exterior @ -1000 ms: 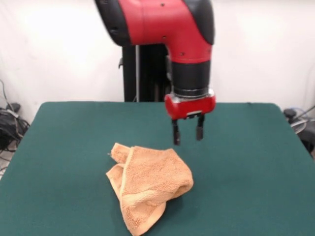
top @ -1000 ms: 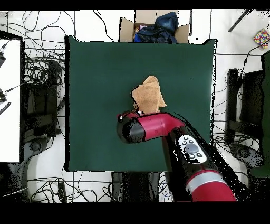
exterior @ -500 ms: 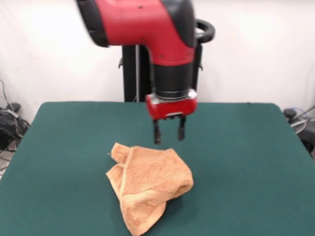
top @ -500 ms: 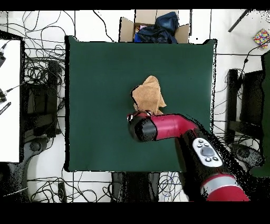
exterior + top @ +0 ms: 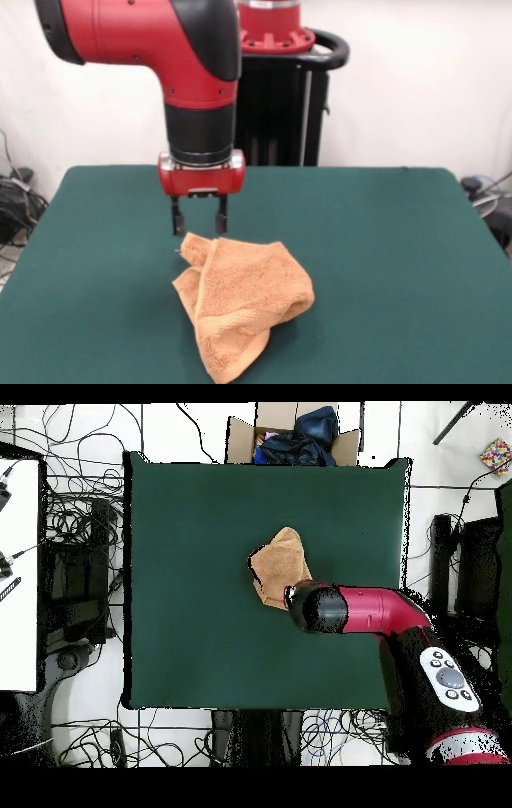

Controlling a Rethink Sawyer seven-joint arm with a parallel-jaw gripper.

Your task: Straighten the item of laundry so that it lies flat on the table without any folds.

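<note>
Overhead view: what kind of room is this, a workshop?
Most likely a robotics lab. A red arm reaches over a green table holding only a crumpled towel, cables sprawl across the floor, and a cardboard box of cloth sits at the table's edge.

one towel [image 5: 240,308], one table [image 5: 400,240], one tool [image 5: 198,226], perhaps one cardboard box [image 5: 240,434]

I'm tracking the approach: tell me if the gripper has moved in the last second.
Yes. In the front view the gripper has slid leftward across the middle of the table, ending open above the towel's upper-left corner.
</note>
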